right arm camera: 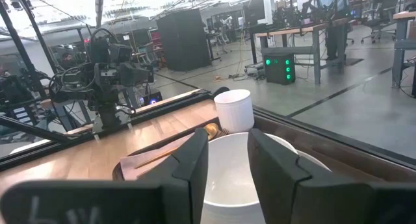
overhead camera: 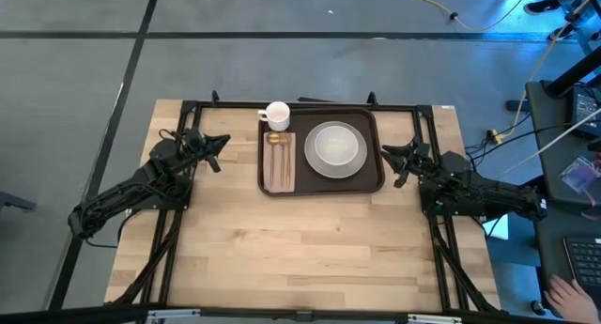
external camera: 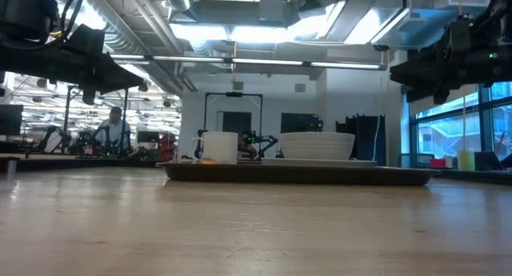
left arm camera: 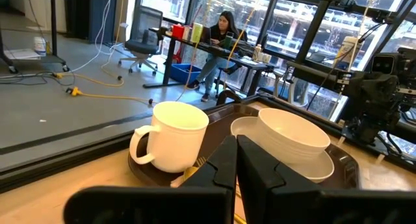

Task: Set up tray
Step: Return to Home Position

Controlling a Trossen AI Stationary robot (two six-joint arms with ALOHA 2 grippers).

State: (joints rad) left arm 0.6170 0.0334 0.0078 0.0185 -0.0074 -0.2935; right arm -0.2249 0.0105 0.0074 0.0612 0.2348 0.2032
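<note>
The dark brown tray (overhead camera: 374,178) lies at the middle of the table's far half. On it, a white bowl (overhead camera: 335,148) sits on a plate toward the right. A tan napkin (overhead camera: 280,164) with gold cutlery (overhead camera: 278,155) lies toward the left. A white mug (overhead camera: 278,115) stands at the tray's far left corner. My left gripper (overhead camera: 223,142) hovers left of the tray, shut and holding nothing; its closed fingers (left arm camera: 250,164) point level toward the mug (left arm camera: 172,145). My right gripper (overhead camera: 392,164) hovers at the tray's right end, open and holding nothing, facing the bowl (right arm camera: 227,185).
The near half of the wooden table (overhead camera: 300,249) lies bare in front of the tray. Black frame rails (overhead camera: 169,239) run along both sides under the arms. A person's hand (overhead camera: 568,291) rests at a keyboard off the table's right. People sit at desks in the room behind.
</note>
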